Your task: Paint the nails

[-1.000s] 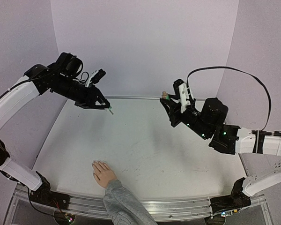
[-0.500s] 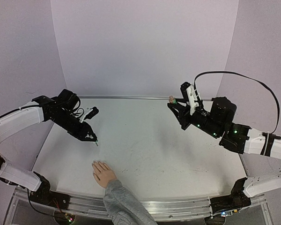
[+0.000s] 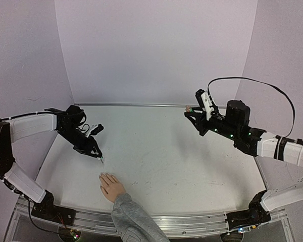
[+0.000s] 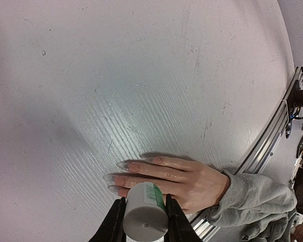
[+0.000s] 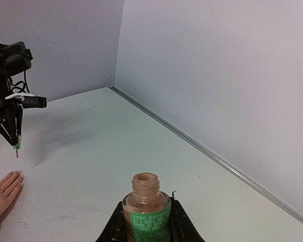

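Left end effector (image 3: pixel 96 154): low over the tabletop (image 3: pixel 161 151), pointing down, jaws narrow and clamped on a whitish brush cap (image 4: pixel 144 212) with a green label. A thin brush (image 3: pixel 101 160) sticks out below the cap. In the right wrist view its tip looks clear of the surface, though contact cannot be confirmed.

Mannequin hand (image 3: pixel 111 186): lies flat, palm down, near this end effector on its near-edge side. Fingers point towards the brush. Grey sleeve (image 3: pixel 134 219) trails off past the metal rail (image 3: pixel 192 222).

Nails (image 4: pixel 122 165): long, pale, pointed. 4 are visible in the left wrist view, just beyond the end of the cap, which hides part of the fingers. From the top view the brush tip is near the fingertips but apart from them. No colour can be made out on the nails.

Centre: bare tabletop between the 2 arms, with faint scuffs.

Right end effector (image 3: pixel 191 111): raised above the far right part of the tabletop, well apart from the hand. Jaws are closed on a small bottle (image 5: pixel 147 209), gripped at its sides. The bottle is upright, peach-coloured, with a green label and an uncapped neck. From this end effector the left arm and brush sit far across to the left, with the hand's fingertips at the lower left edge of its wrist view.
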`<state>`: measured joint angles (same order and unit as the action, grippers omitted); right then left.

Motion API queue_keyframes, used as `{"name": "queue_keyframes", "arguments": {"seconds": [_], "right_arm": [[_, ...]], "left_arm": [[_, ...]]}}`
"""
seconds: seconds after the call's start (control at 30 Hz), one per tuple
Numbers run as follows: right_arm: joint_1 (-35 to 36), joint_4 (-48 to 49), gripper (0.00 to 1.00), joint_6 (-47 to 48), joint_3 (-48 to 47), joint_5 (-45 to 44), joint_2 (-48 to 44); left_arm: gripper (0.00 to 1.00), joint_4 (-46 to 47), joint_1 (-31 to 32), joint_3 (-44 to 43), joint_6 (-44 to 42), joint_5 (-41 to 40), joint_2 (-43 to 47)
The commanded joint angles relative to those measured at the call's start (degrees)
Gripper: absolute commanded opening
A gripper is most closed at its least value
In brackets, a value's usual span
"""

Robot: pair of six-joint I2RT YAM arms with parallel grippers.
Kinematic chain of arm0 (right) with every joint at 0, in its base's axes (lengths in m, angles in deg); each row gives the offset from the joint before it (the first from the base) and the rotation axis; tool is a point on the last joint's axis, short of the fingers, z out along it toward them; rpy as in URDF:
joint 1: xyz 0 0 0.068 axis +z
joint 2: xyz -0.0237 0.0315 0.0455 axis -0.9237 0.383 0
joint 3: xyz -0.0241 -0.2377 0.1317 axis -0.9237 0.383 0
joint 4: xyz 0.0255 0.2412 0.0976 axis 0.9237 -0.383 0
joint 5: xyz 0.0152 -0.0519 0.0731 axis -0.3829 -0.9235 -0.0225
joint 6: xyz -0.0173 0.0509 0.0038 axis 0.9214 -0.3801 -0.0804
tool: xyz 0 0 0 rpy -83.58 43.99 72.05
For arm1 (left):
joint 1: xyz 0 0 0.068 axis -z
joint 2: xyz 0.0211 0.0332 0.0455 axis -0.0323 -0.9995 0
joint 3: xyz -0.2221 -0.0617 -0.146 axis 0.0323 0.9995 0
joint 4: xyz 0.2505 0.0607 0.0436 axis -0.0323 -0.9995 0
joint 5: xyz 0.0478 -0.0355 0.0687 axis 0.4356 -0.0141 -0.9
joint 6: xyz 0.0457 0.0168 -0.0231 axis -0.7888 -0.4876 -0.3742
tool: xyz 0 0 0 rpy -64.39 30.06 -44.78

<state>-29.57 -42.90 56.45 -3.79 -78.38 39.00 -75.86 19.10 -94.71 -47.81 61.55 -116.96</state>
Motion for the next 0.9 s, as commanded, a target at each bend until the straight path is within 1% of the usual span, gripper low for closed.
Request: {"name": "queue_keyframes", "arguments": {"seconds": [0.0, 0.07, 0.3, 0.4, 0.5, 0.6, 0.87], "right_arm": [[-3.43, 3.37, 0.00, -0.34, -3.69, 6.78, 1.12], [-4.23, 3.33, 0.00, -0.32, -3.86, 8.42, 1.57], [-5.69, 3.89, 0.00, -0.48, -3.66, 10.78, 3.26], [-5.91, 4.34, 0.00, -0.85, -3.45, 11.73, 3.66], [-6.01, 4.62, 0.00, -1.09, -3.10, 12.19, 3.46], [-6.04, 4.84, 0.00, -1.22, -2.54, 12.49, 3.04], [-6.05, 5.37, 0.00, -1.48, -1.23, 12.16, 1.25]], "left_arm": [[0.00, 1.85, -2.94, -0.07, 3.45, 7.13, -2.67], [0.00, 2.92, -2.93, 1.56, 7.00, 7.25, -1.83], [0.00, 6.05, -2.62, 9.37, 17.09, 3.48, 6.80], [0.00, 6.01, -2.49, 10.10, 20.30, 1.81, 7.82], [0.00, 6.60, -2.40, 12.66, 23.78, -0.28, 9.75], [0.00, 7.18, -1.84, 13.16, 25.00, -1.97, 11.96], [0.00, 8.68, -1.88, 14.34, 25.30, -2.28, 10.75]]}}
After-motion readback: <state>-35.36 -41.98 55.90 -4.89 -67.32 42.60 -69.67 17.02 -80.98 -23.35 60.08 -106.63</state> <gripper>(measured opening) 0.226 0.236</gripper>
